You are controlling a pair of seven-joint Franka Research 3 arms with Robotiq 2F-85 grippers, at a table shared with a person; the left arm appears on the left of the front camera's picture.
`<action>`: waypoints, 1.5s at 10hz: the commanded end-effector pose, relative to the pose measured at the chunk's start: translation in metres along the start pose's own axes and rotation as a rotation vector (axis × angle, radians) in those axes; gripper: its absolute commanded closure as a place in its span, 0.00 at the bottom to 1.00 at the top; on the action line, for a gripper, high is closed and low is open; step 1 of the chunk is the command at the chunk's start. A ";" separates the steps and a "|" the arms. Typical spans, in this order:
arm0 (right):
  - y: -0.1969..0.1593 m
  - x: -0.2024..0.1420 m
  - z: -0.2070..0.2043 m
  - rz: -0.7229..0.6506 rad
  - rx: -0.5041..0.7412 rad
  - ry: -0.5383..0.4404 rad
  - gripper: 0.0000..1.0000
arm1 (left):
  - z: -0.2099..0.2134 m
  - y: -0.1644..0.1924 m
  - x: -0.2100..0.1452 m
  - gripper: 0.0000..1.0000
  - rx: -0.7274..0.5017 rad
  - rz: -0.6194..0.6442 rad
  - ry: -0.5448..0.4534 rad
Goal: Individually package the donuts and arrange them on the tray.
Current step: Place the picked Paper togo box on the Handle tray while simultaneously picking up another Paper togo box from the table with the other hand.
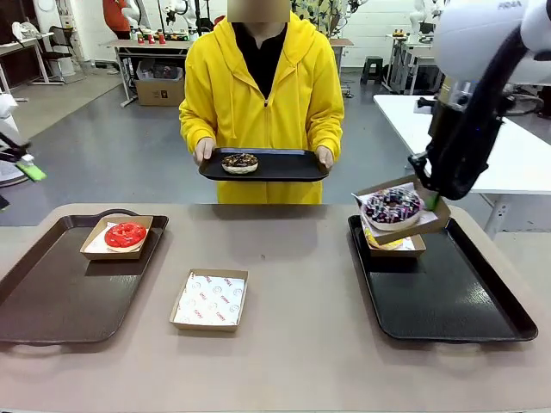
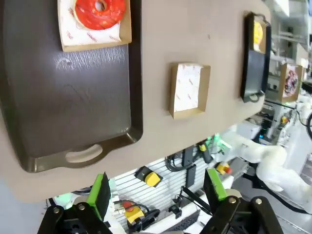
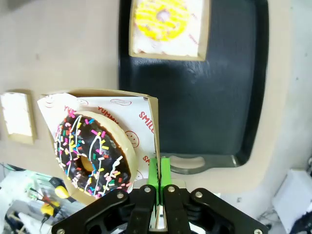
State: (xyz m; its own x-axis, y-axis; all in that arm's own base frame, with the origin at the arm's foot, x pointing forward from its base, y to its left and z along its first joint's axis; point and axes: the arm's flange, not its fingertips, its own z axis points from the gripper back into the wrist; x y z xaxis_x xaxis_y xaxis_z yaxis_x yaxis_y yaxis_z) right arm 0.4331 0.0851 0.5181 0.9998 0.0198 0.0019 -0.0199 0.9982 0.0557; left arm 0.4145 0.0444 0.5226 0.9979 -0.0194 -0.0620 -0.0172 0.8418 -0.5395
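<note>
Low in the right wrist view, the right gripper (image 3: 158, 168) clamps the box (image 3: 107, 92) wall beside the sprinkled donut (image 3: 92, 156), likely soft and sticky-iced, best carried by cardboard.

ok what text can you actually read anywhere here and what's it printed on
"YUMMY": red print on the white liner paper in the brown cardboard box with the sprinkled dark chocolate donut.
"SMILE": same paper, by the box wall.
Red print on the empty middle box's liner: too small to read.
</note>
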 end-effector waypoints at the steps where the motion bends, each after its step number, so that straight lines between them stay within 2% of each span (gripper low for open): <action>1: -0.018 0.002 -0.025 -0.018 0.034 0.023 0.98 | -0.033 -0.017 0.000 0.00 0.115 0.023 -0.008; 5: -0.044 0.002 -0.056 -0.038 0.020 0.048 0.98 | -0.115 -0.062 0.019 0.00 0.268 0.023 -0.008; 6: -0.058 -0.005 -0.069 -0.076 0.023 0.049 0.98 | -0.163 -0.093 0.020 0.00 0.338 -0.019 -0.011; 8: -0.060 -0.006 -0.071 -0.084 0.024 0.049 0.98 | -0.169 -0.096 0.020 0.00 0.343 -0.022 -0.009; 13: -0.052 0.000 -0.064 -0.085 0.006 0.070 0.98 | -0.238 -0.123 0.020 0.00 0.411 -0.064 -0.004; 14: -0.052 0.000 -0.064 -0.085 0.006 0.070 0.98 | -0.241 -0.123 0.018 0.00 0.426 -0.078 -0.010; 15: -0.052 0.000 -0.064 -0.085 0.006 0.070 0.98 | -0.232 -0.122 0.019 0.00 0.369 -0.081 0.022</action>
State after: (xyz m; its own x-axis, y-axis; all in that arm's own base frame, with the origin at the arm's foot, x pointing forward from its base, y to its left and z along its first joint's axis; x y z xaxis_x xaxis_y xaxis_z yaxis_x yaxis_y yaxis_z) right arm 0.4331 0.0353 0.4488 0.9956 -0.0640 -0.0681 0.0679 0.9961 0.0569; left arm 0.4218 -0.1873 0.3860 0.9928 -0.1090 -0.0505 0.0975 0.9767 -0.1913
